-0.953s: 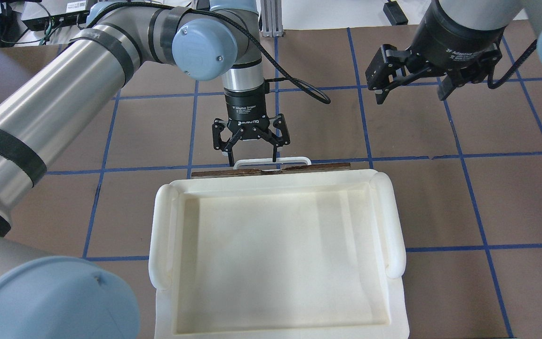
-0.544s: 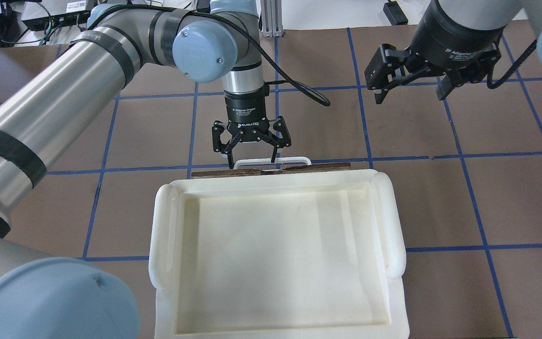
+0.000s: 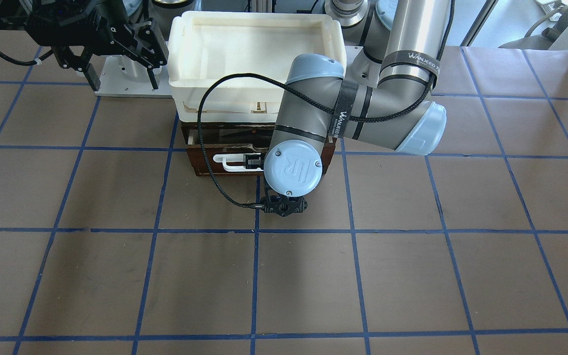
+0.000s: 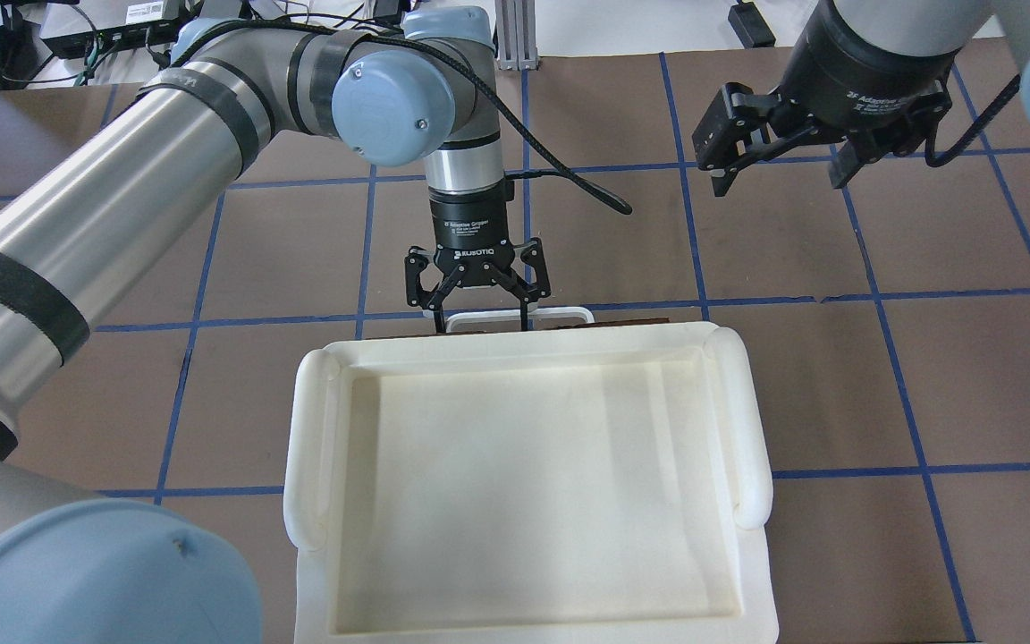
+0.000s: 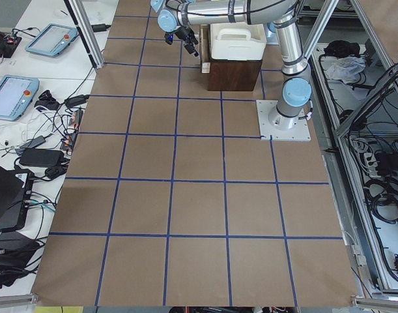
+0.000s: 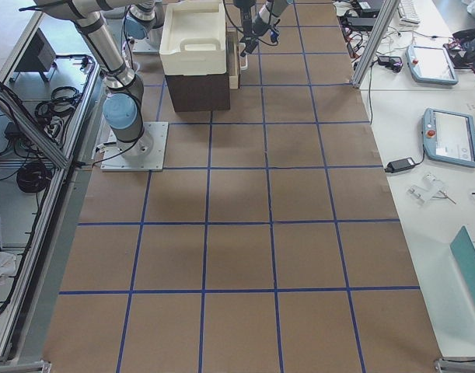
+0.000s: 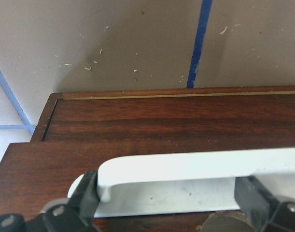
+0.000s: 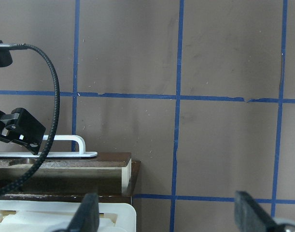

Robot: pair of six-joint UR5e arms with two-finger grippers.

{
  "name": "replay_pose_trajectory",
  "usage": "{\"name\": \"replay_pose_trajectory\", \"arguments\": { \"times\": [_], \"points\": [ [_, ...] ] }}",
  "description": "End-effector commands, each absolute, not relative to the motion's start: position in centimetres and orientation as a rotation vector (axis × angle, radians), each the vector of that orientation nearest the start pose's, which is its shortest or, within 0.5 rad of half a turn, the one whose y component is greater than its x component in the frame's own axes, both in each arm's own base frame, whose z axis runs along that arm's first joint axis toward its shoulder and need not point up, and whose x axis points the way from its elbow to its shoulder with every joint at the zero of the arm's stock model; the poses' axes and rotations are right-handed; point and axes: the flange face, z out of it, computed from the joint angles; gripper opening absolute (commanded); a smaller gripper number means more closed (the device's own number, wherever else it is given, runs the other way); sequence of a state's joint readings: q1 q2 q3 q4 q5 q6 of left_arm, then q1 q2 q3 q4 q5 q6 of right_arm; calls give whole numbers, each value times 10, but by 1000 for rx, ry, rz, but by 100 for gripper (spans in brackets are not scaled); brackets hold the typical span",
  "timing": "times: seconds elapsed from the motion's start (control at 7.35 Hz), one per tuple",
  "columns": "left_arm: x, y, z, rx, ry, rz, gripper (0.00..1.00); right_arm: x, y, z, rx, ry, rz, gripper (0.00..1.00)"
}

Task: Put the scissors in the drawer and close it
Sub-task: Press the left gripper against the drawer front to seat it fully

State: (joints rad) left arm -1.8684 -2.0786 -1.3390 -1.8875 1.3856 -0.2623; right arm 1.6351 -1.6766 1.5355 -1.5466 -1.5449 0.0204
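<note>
The dark brown drawer (image 3: 205,165) sits under the white trays, with a strip of its pale plywood side (image 8: 126,176) showing. Its white bar handle (image 4: 560,314) faces away from the robot and also shows in the left wrist view (image 7: 195,166). My left gripper (image 4: 479,322) is open and pressed up to the drawer front (image 7: 161,125), one finger (image 7: 84,198) at the handle's end. My right gripper (image 4: 779,179) is open and empty, raised off to the right; it also shows in the front-facing view (image 3: 121,81). The scissors are out of view.
Stacked white plastic trays (image 4: 309,447) sit on top of the dark cabinet (image 6: 198,89) and hide the drawer's inside from above. The brown table with its blue tape grid (image 3: 254,276) stretches beyond. The left arm's cable (image 3: 215,182) loops in front of the drawer.
My left gripper has moved toward the robot against the drawer front. The drawer has slid inward, so less of its brown top edge shows past the tray rim. The right gripper has barely moved.
</note>
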Motion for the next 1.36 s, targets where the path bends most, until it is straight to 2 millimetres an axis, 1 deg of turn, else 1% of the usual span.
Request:
{"name": "replay_pose_trajectory", "arguments": {
  "times": [0.0, 0.54, 1.22],
  "points": [
    [-321, -530, 295, -33, 2984, 989, 100, 165, -444, 553, -74, 3103, -182, 100],
    [-317, -518, 287, -44, 2927, 1082, 100, 163, -443, 554, -71, 3114, -185, 100],
    [-315, -511, 289, -67, 2888, 1147, 100, 163, -443, 555, -71, 3116, -188, 100]
  ]
}}
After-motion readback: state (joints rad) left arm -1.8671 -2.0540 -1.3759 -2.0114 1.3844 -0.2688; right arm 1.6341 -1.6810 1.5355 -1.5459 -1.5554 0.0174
